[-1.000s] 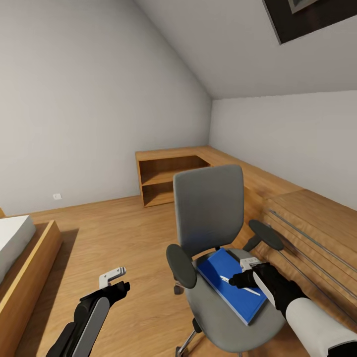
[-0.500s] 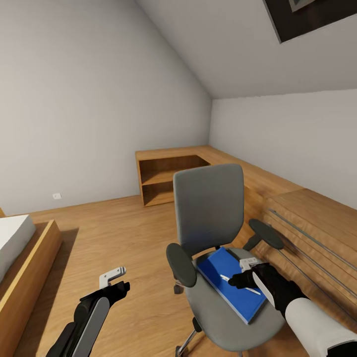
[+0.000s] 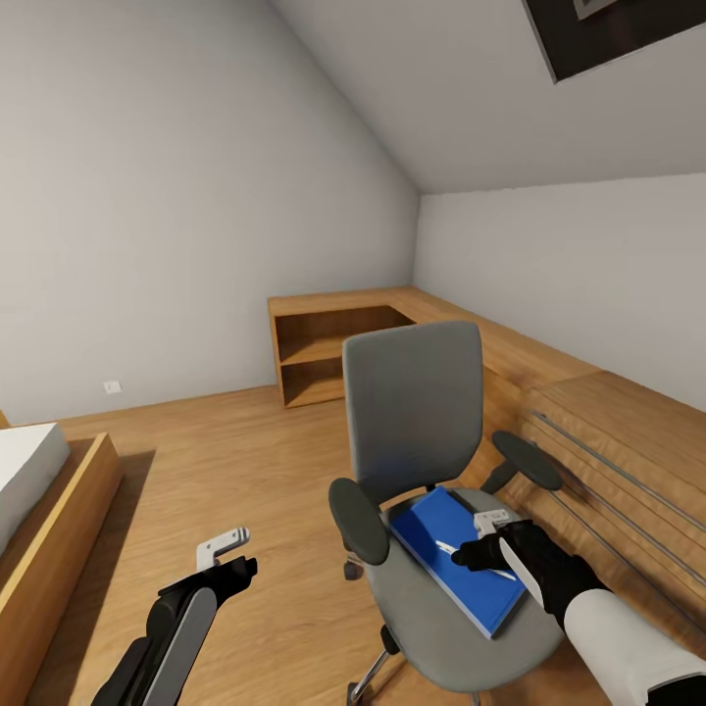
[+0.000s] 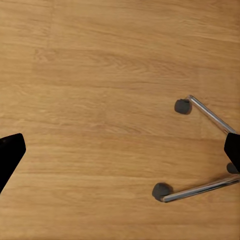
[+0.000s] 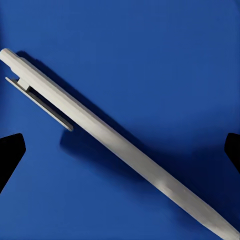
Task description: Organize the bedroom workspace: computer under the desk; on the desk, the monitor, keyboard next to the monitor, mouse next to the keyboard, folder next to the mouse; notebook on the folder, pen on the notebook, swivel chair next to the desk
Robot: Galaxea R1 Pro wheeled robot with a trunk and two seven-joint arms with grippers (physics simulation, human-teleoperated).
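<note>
Pen (image 5: 115, 145) lies between the right hand's (image 3: 469, 555) spread fingers, ungripped.

A grey swivel chair (image 3: 417, 431) with black armrests is seen; a plain blue folder (image 3: 461, 559) and a white pen (image 5: 115, 145) are shown on its seat, above a wood-grained floor (image 4: 100, 100)

right claw (image 3: 469, 557) eased slightly lower over the pen (image 3: 473, 561), little else shifted

Pen (image 5: 115, 145) tip cut off (right wrist view); swivel chair (image 3: 417, 431) base half hidden.
</note>
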